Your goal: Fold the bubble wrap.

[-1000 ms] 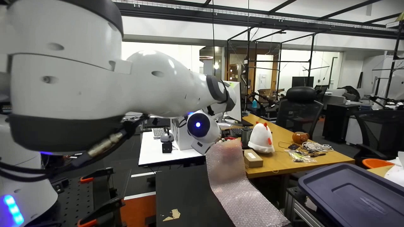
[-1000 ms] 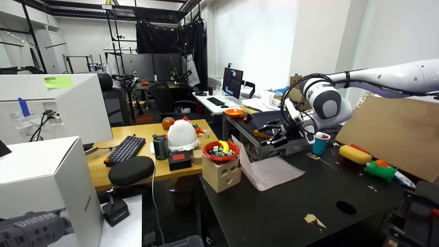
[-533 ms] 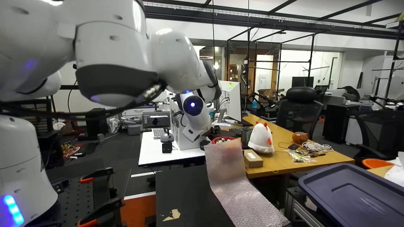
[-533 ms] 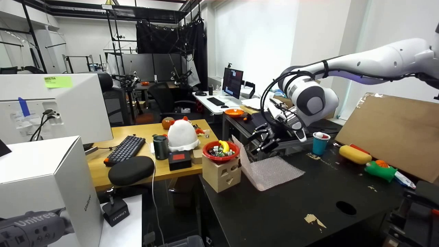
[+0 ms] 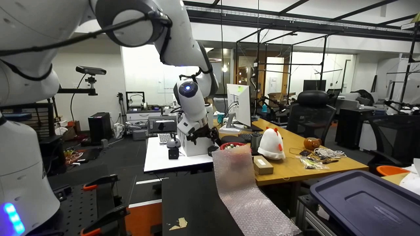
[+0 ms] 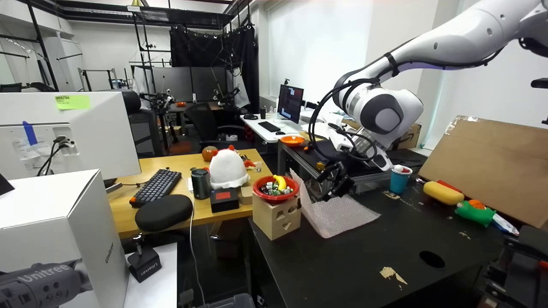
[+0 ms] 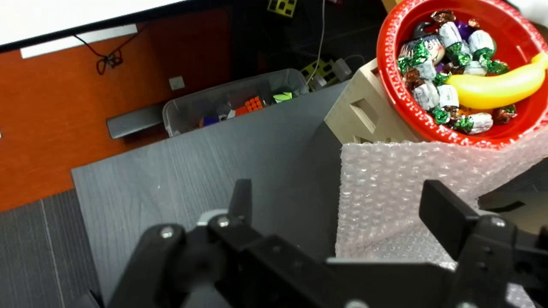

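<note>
Over the black table (image 6: pixel 342 273) you are holding out the white arm (image 6: pixel 449 45), its wrist angling downward in both exterior views. The bubble wrap (image 6: pixel 349 219) is lying partly flat on the table, with one end bending up and standing steeply. The gripper (image 7: pixel 337 196) is hanging near that raised end; in an exterior view you are seeing a gap between the two. In the wrist view its jaws are standing wide apart, with table surface and the wrap's edge showing between them. The wooden box (image 6: pixel 263 216) is standing just beside the raised end. The red bowl (image 7: pixel 387 62) is sitting on the box, and in an exterior view the wrap is hiding part of it. Inside the bowl, the yellow banana (image 7: pixel 498 87) is resting on small wrapped sweets (image 7: pixel 448 95)
</note>
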`<state>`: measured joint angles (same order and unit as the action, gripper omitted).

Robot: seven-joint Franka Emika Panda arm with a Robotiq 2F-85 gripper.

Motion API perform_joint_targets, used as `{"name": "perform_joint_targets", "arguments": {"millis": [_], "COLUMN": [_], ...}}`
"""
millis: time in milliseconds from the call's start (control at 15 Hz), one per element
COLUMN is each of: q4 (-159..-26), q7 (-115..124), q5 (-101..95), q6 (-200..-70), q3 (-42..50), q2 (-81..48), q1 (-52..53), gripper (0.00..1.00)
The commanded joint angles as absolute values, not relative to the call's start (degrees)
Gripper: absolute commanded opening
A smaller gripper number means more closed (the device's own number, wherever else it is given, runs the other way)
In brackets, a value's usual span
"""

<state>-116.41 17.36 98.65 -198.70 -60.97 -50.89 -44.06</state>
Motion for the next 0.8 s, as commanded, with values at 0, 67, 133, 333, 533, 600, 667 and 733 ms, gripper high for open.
{"name": "perform_joint_targets", "arguments": {"millis": [0,67,133,333,533,600,667,733], "q4": [-118.6,-118.4,-118.1,-117.7,-118.3,-118.5,-118.8,-119.0], "q7": [7.7,3.0,-1.2,-13.8,-25.7,-29.6,-33.3,-37.2], "q5": [109.7,112.4,115.6,122.4,128.7,130.5,132.3,134.0], "q6": [-198.7,-198.7,-198.7,-198.7,-198.7,-198.7,-198.7,-198.7], "q3": [-56.1,-55.6,-53.7,-49.2,-43.1,-41.3,-39.3,-37.5], "q2": [-40.9,-40.2,-38.9,-37.6,-36.9,-36.9,-36.8,-36.9], "q1": [-37.6,-36.6,-34.5,-29.7,-24.6,-23.1,-21.4,-19.9], "gripper": [1.0,1.0,1.0,1.0,1.0,1.0,1.0,1.0]}}
